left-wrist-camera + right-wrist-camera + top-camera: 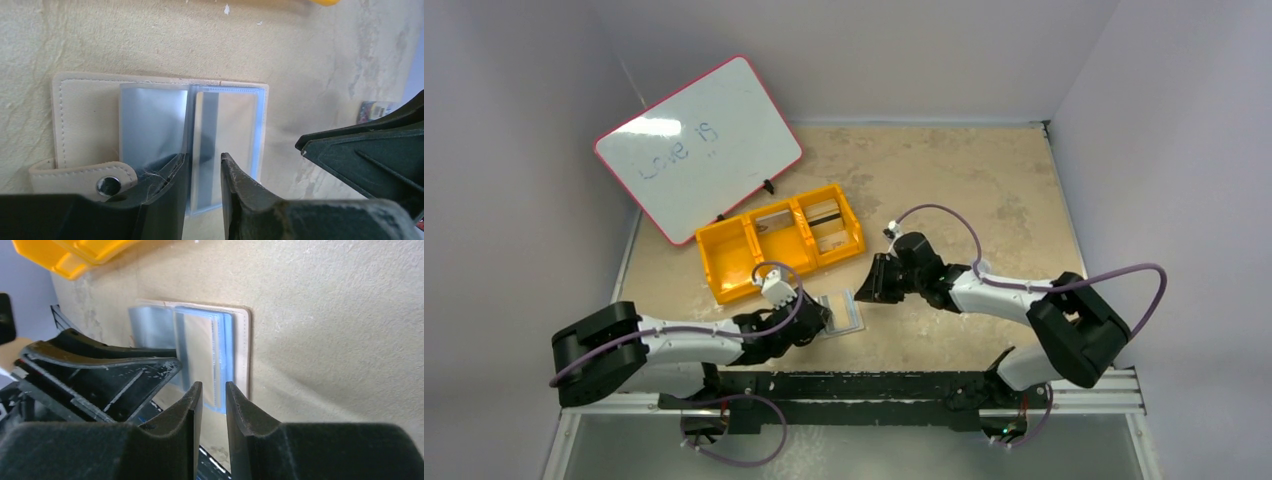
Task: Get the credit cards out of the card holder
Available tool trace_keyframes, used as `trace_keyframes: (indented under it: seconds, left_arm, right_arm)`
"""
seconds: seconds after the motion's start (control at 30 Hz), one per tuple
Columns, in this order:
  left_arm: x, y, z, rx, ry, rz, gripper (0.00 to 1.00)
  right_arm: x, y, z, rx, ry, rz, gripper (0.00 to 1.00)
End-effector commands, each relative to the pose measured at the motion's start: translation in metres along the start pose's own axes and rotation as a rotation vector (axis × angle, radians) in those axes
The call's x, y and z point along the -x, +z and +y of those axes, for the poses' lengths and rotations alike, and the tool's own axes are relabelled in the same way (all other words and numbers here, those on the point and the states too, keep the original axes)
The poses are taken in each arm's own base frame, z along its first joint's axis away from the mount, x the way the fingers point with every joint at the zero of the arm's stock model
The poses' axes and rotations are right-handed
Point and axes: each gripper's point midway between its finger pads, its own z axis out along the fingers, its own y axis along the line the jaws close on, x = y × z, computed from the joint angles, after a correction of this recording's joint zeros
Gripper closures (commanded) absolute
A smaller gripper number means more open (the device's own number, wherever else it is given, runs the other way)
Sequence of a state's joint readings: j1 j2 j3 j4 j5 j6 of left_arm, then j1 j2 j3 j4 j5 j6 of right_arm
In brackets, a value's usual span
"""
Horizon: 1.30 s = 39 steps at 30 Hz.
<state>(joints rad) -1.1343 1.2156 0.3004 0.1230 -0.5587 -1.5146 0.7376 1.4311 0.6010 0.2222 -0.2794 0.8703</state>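
Where it is: The card holder (85, 120) lies open and flat on the desk (984, 190), near the yellow bin (724, 265), with one pincer on each side of it.
Card: One tan card (197, 352) sits inside a clear pocket. It is not out yet.
Left pincer: The left pincer (202, 157) is low over the near edge of the holder. Its jaws are only a little apart. The pocket's edge shows in the gap, but I see no firm pinch on it.
Right pincer: The right pincer (214, 386) is just beside the holder. Its gap is narrow too, and it holds nothing.
Step now: I think they are lining up to grab the card.
Next move: One pincer should likely hold the holder down. The other must pinch the thin card edge and slide it out gently.
Hard to see: I cannot tell how many cards are inside. The plastic is shiny. The black fingers hide the holder's near edge. The things in the bin are too small to name.
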Motion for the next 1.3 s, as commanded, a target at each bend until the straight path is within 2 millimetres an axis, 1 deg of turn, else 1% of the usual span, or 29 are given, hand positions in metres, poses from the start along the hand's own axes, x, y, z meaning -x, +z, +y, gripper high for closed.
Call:
trace_keyframes:
  seconds: [0.0, 0.07, 0.1, 0.2, 0.27, 0.33, 0.43, 0.47, 0.6, 0.7, 0.73, 0.77, 0.9, 0.97, 1.07, 1.17, 1.23, 1.27]
  left_arm:
    - [0.008, -0.005, 0.010, 0.079, 0.142, -0.023, 0.65]
    - [0.011, -0.008, -0.002, 0.052, 0.154, -0.025, 0.54]
    - [0.013, -0.010, -0.009, 0.038, 0.157, -0.028, 0.51]
    - [0.020, -0.015, -0.021, 0.014, 0.165, -0.041, 0.47]
    - [0.025, -0.019, -0.024, 0.019, 0.175, -0.056, 0.46]
    - [0.032, -0.020, -0.016, 0.057, 0.191, -0.084, 0.45]
    - [0.031, -0.017, 0.000, 0.098, 0.203, -0.093, 0.45]
    - [0.029, -0.015, 0.004, 0.104, 0.204, -0.086, 0.46]
    - [0.014, -0.007, 0.008, 0.082, 0.185, -0.041, 0.49]
    - [0.006, -0.004, 0.010, 0.071, 0.178, -0.013, 0.54]
    - [0.004, -0.004, 0.011, 0.069, 0.175, -0.003, 0.57]
    - [0.002, -0.004, 0.015, 0.077, 0.173, 0.002, 0.59]
    - [-0.001, -0.002, 0.030, 0.114, 0.169, 0.011, 0.69]
    - [-0.003, -0.001, 0.036, 0.130, 0.170, 0.013, 0.71]
    - [-0.005, 0.001, 0.042, 0.153, 0.178, 0.019, 0.77]
    - [-0.006, 0.003, 0.045, 0.173, 0.188, 0.018, 0.87]
    - [-0.005, 0.002, 0.042, 0.163, 0.188, 0.006, 0.88]
    - [-0.005, 0.001, 0.042, 0.155, 0.178, 0.003, 0.88]
  right_arm:
    - [-0.003, -0.001, 0.000, 0.004, -0.046, 0.015, 0.73]
    - [-0.002, -0.003, 0.002, 0.014, -0.052, 0.010, 0.73]
    - [-0.001, -0.005, 0.003, 0.020, -0.059, 0.005, 0.72]
    - [0.000, -0.005, 0.006, 0.026, -0.080, 0.011, 0.71]
    - [0.001, -0.004, 0.011, 0.041, -0.087, 0.016, 0.71]
    - [0.001, -0.006, 0.017, 0.079, -0.101, 0.011, 0.69]
    - [0.000, -0.005, 0.025, 0.116, -0.103, 0.009, 0.67]
    - [-0.002, -0.003, 0.025, 0.116, -0.106, 0.019, 0.67]
    - [-0.009, 0.004, 0.027, 0.117, -0.100, 0.044, 0.67]
    - [-0.014, 0.010, 0.024, 0.109, -0.088, 0.065, 0.67]
    - [-0.015, 0.012, 0.023, 0.105, -0.085, 0.070, 0.67]
    - [-0.018, 0.014, 0.021, 0.095, -0.080, 0.081, 0.67]
    - [-0.024, 0.021, 0.019, 0.083, -0.083, 0.110, 0.67]
    - [-0.024, 0.021, 0.024, 0.096, -0.087, 0.106, 0.67]
    - [-0.023, 0.019, 0.032, 0.095, -0.106, 0.093, 0.69]
    - [-0.022, 0.017, 0.038, 0.076, -0.122, 0.079, 0.69]
    - [-0.025, 0.020, 0.034, 0.053, -0.104, 0.093, 0.69]
    - [-0.026, 0.022, 0.026, 0.014, -0.089, 0.097, 0.69]
